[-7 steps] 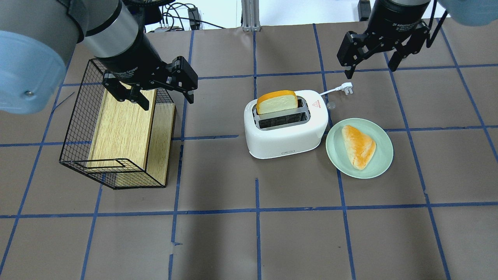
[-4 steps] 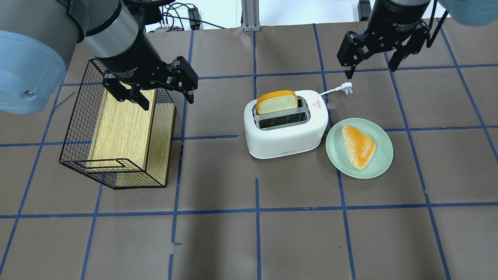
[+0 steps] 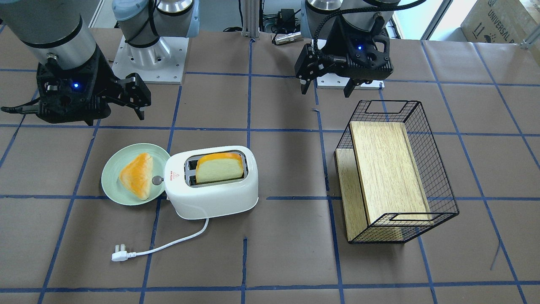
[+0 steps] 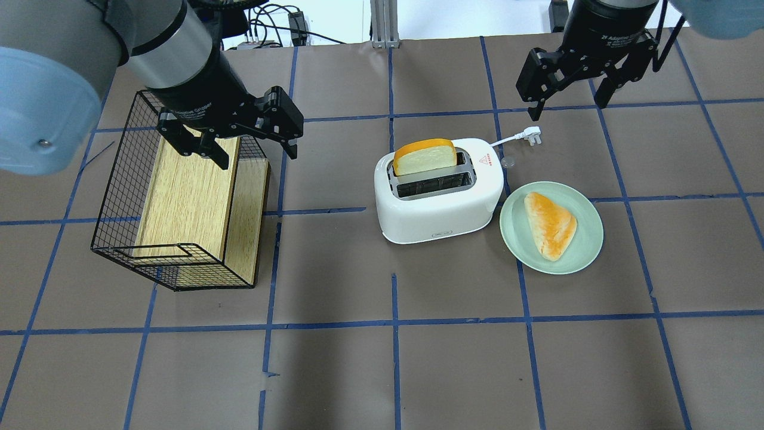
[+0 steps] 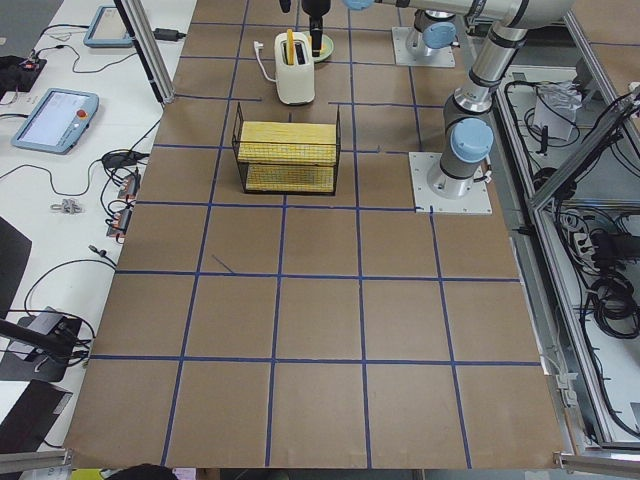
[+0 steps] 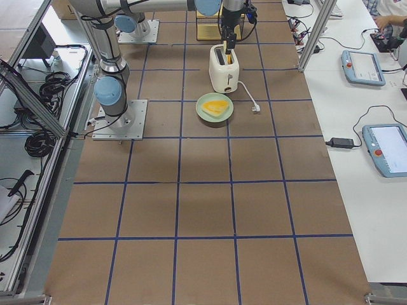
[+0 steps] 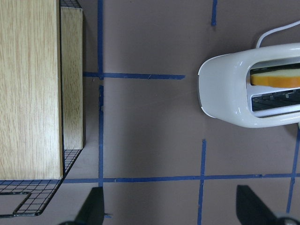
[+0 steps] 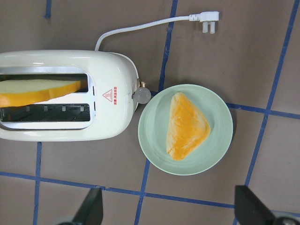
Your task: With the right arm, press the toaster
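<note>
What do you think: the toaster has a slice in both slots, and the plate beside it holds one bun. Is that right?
Not quite. The toaster has just one slice; its other slot is empty, as the right wrist view shows. The plate beside it does hold one bun.

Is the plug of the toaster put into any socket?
No, the plug of the toaster lies loose on the table.
</note>
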Controlling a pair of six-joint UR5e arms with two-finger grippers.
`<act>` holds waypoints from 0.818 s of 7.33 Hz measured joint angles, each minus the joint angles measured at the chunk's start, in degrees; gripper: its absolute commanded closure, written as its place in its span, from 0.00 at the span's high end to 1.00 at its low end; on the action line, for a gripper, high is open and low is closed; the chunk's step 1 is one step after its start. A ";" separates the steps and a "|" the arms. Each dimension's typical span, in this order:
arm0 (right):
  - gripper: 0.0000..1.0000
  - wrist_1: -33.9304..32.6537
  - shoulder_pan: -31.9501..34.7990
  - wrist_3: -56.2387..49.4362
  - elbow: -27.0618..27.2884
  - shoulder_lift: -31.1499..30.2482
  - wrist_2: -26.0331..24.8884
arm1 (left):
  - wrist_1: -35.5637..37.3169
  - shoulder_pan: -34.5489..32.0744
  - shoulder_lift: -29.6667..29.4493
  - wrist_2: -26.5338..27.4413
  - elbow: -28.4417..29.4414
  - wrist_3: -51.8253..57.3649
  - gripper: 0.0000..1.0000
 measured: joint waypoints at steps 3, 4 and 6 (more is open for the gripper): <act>0.09 -2.84 0.06 -6.34 -0.51 1.16 0.24 | 0.00 0.00 0.00 0.00 -0.01 0.00 1.00; 0.08 -3.11 -0.02 -13.57 -0.98 1.89 -0.31 | 0.00 0.00 0.00 0.00 -0.02 0.00 1.00; 0.04 -3.30 -0.62 -31.91 -1.88 4.29 -1.35 | 0.00 0.00 0.00 0.00 -0.02 0.00 1.00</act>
